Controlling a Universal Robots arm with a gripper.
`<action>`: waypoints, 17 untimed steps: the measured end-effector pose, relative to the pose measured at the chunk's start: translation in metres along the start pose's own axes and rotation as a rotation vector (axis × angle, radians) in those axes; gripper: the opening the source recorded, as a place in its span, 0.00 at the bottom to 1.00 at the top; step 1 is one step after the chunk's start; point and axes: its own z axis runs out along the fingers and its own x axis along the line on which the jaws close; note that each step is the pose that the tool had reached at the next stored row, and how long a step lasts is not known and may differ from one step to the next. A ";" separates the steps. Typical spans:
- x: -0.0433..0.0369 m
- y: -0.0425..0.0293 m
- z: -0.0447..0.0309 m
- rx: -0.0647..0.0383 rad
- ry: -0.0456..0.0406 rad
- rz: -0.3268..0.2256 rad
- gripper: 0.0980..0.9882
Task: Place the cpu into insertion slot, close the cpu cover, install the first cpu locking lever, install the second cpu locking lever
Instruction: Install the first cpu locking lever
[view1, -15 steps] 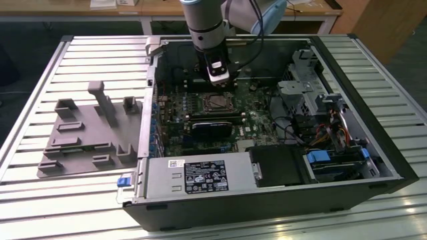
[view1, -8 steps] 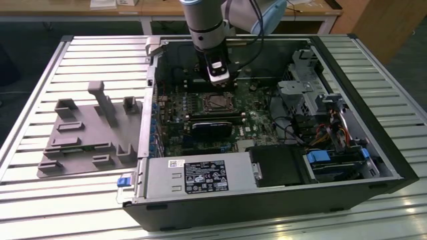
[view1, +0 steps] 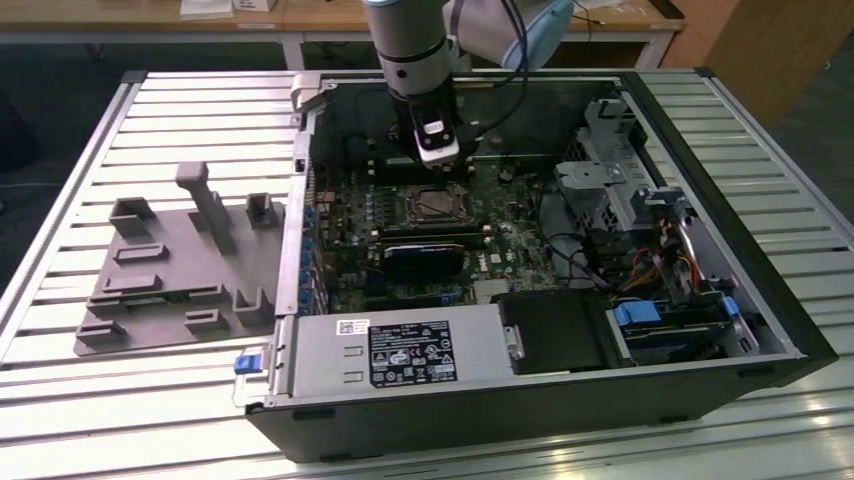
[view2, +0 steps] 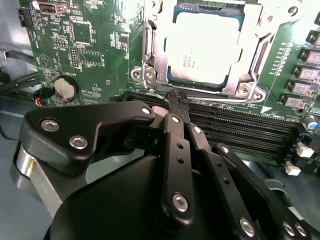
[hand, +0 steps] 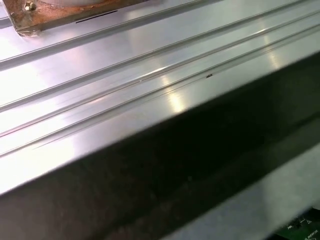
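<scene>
In the second wrist view the cpu (view2: 205, 47), a flat silver square, lies in the insertion slot (view2: 200, 84) on the green board. The cpu cover (view2: 152, 60), a silver frame, is down around it. My gripper (view2: 176, 99) is shut, its black fingers (view2: 175, 145) pressed together with the tips at the edge of the slot that faces the memory slots. Nothing shows between the tips. In the exterior view the gripper (view1: 431, 168) hangs inside the open computer case, just behind the insertion slot (view1: 434, 204).
Long black memory slots (view2: 240, 127) run beside the socket, and a coin battery (view2: 65, 88) sits on the board. A black module (view1: 427, 258), grey power supply (view1: 400, 355) and drive cage (view1: 627, 190) crowd the case. A grey fixture (view1: 174, 270) lies on the ribbed table (hand: 125, 65).
</scene>
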 end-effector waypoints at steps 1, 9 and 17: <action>-0.0001 -0.0003 -0.0001 0.000 0.0000 0.000 0.00; -0.0001 -0.0015 0.0020 -0.009 -0.0096 0.000 0.00; -0.0002 -0.0022 0.0030 -0.013 -0.0171 0.000 0.00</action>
